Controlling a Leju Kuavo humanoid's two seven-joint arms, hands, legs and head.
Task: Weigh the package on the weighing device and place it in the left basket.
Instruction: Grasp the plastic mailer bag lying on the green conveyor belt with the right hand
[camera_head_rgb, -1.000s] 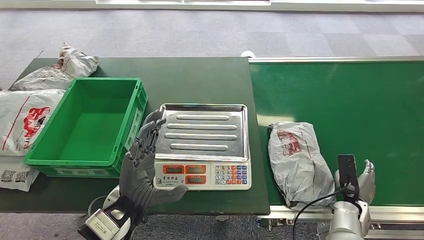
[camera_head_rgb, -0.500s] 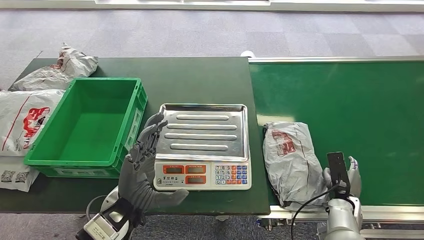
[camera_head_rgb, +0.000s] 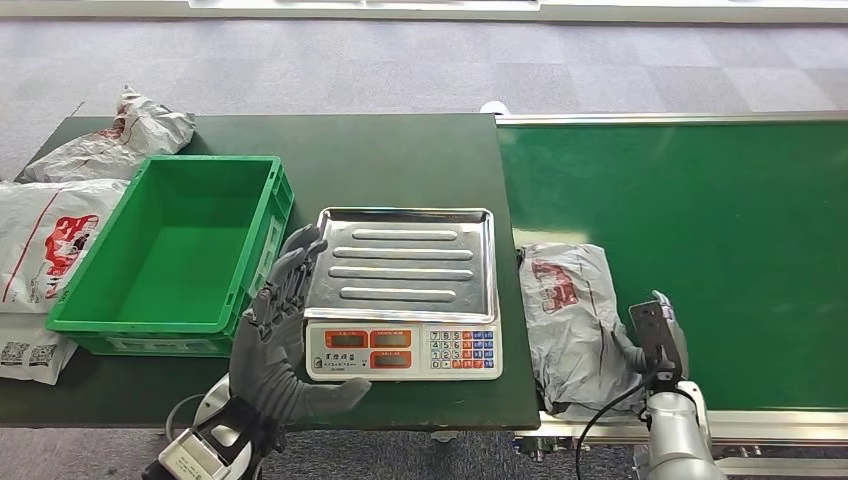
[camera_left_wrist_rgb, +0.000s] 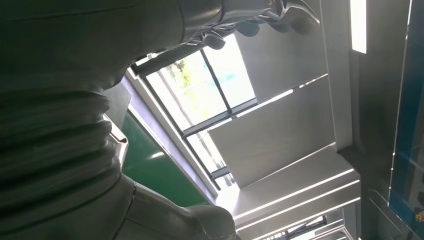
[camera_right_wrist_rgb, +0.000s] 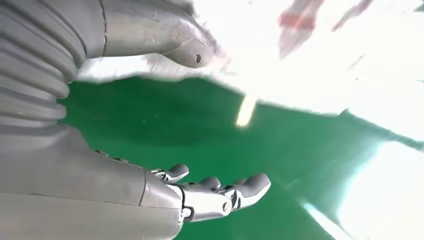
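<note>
We see the green basket (camera_head_rgb: 165, 250) bare inside, with grey bags (camera_head_rgb: 55, 235) outside it. Our left hand (camera_head_rgb: 285, 330) hovers, fingers spread, beside the scale (camera_head_rgb: 405, 290). The package (camera_head_rgb: 565, 310) has ridden the green belt (camera_head_rgb: 690, 210) leftward since earlier; our right hand (camera_head_rgb: 655, 335), fingers apart, now sits just beside it. Grey carpet lies beyond.

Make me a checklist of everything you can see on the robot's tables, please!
Surface: dark green table; green belt beside it.
Job's things: grey package lies on the belt; scale with bare tray; green basket, nothing inside.
Clutter: more bags left of the basket.
Hands: left hand open beside the scale; right hand open at the package.
Cables: black cable at the right wrist.
Surroundings: grey carpet.
</note>
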